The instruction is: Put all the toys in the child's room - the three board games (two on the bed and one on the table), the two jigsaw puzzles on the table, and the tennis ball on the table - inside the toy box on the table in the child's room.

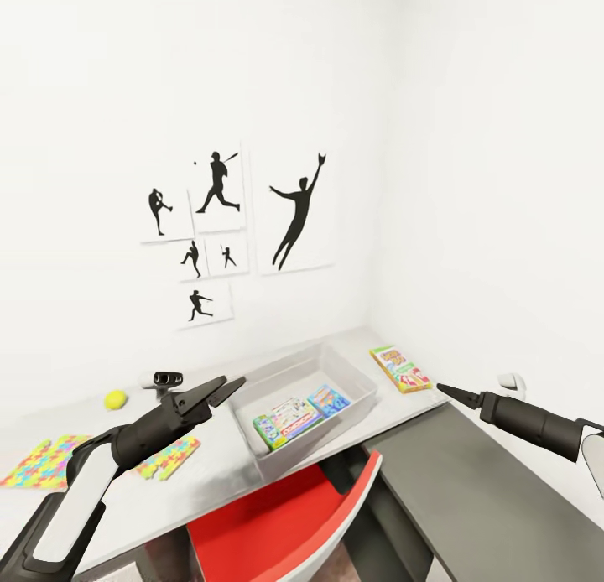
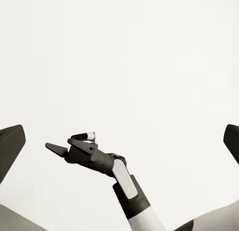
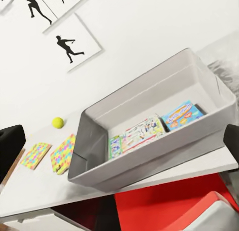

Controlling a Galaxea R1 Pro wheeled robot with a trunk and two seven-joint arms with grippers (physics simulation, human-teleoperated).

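1. White-walled room, pale table (image 1: 210, 473); toy box (image 1: 356, 376) as landmark.
2. Beside the box: yellow-green-red board game (image 1: 400, 368), likely stiff and light; best pinched across an edge.
3. Left gripper (image 1: 220, 392) apart, empty; right gripper (image 1: 445, 390) apart, empty.

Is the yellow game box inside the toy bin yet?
Not yet. The yellow game box lies flat on the table, beside the toy bin, which holds two other game boxes.
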